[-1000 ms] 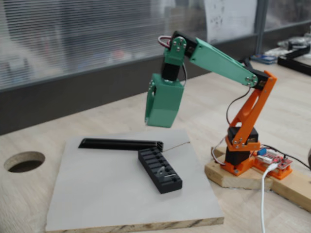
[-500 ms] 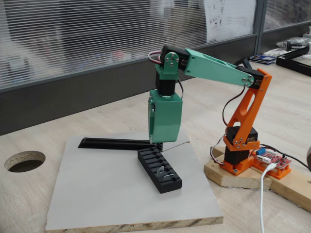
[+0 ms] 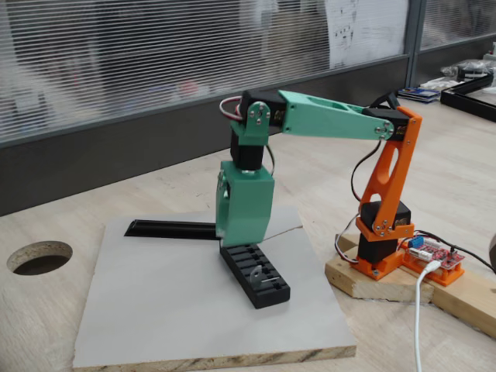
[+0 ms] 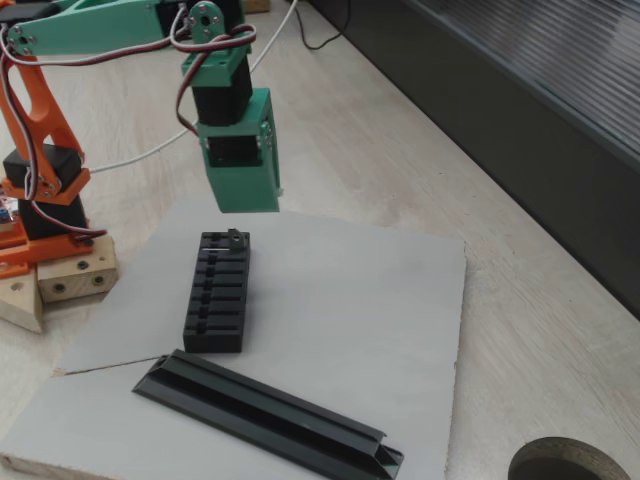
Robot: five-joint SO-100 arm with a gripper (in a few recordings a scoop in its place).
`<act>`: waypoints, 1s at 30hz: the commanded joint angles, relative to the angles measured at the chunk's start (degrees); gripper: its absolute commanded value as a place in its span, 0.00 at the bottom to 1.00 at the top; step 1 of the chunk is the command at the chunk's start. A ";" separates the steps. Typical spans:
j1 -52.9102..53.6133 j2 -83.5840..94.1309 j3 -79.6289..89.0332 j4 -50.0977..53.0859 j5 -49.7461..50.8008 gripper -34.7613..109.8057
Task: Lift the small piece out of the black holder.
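Observation:
The black holder (image 3: 256,273) (image 4: 218,292) lies on a pale grey board (image 3: 155,310) (image 4: 360,300). The small piece (image 3: 260,274) (image 4: 235,238), a thin grey plate, stands up in a slot near the holder's end away from the long black bar. My green gripper (image 3: 235,239) (image 4: 247,205) points straight down and hovers just above the holder, touching nothing. Its jaws are slightly open and nothing is held.
A long thin black angled bar (image 3: 174,229) (image 4: 270,415) lies on the board beside the holder's other end. The arm's orange base stands on a wooden block (image 3: 372,285) (image 4: 55,282) next to the board. A round hole (image 3: 39,258) (image 4: 565,462) is cut in the table.
The gripper has come down and moved left in the fixed view, from well above the board to just over the holder. The holder, piece and bar have not moved.

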 commanded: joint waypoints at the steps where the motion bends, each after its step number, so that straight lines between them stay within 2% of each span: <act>1: -2.55 0.00 0.79 0.09 0.88 0.40; 8: -2.20 0.00 0.70 -0.53 -6.06 0.40; 30: -2.46 -3.69 0.70 -0.70 -5.80 0.40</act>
